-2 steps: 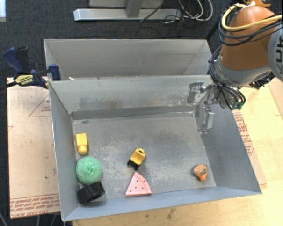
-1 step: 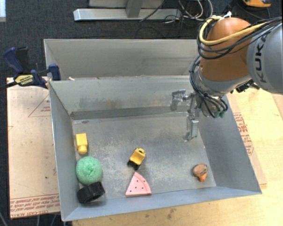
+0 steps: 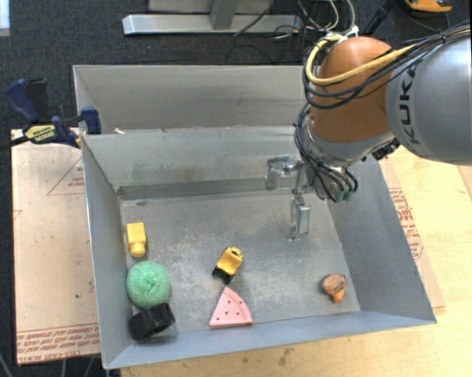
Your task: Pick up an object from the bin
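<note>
I'm reading the clock with twelve at the top of the view. My gripper (image 3: 290,203) hangs low in the grey metal bin (image 3: 196,158), right of the middle and near the back wall. Its two fingers (image 3: 300,218) look spread apart with nothing between them, so I take it as released and empty. Only bare floor lies beneath it.

The nearest candidates are both toward the front. A small yellow-and-black piece (image 3: 228,263) lies at about seven o'clock from the gripper, near but clearly apart, with its long axis tilted from lower left to upper right. A small orange lump (image 3: 334,286) sits at about five o'clock, close to the right wall. My guess is that the wall would crowd a grasp there, so the yellow-and-black piece looks like the easier target.

Just in front of it, a pink wedge (image 3: 230,309) lies flat by the front wall. Well away at eight o'clock, along the left wall, are a yellow block (image 3: 136,238), a green ball (image 3: 148,282) and a black ring (image 3: 151,321).
</note>
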